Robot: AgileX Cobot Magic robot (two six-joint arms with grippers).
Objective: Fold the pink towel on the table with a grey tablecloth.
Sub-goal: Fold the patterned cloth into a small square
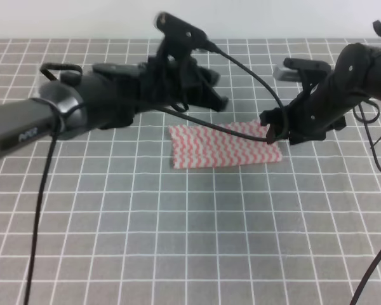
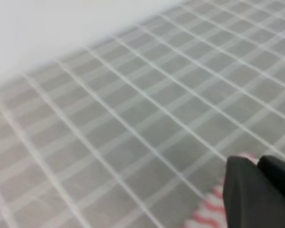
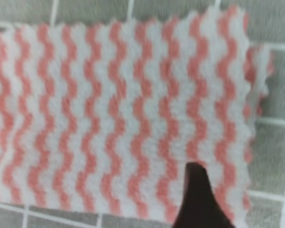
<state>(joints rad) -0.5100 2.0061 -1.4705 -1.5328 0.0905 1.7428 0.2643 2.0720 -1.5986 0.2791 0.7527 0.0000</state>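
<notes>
The pink towel (image 1: 225,146) lies flat on the grey tablecloth (image 1: 178,222) that covers the table, near the middle. It is a small rectangle of pink-and-white zigzag stripes. My left gripper (image 1: 220,100) hovers just behind the towel's back edge. In the left wrist view its fingers (image 2: 249,194) press together with nothing between them, and a corner of the towel (image 2: 211,211) shows beneath. My right gripper (image 1: 268,132) is at the towel's right end. In the right wrist view the towel (image 3: 109,109) fills the frame, one dark finger (image 3: 199,199) rests over its near edge, and the jaws stand apart.
The gridded cloth runs to a pale wall (image 1: 82,16) at the back. Black cables (image 1: 247,70) hang from both arms at the sides, and one runs over the towel.
</notes>
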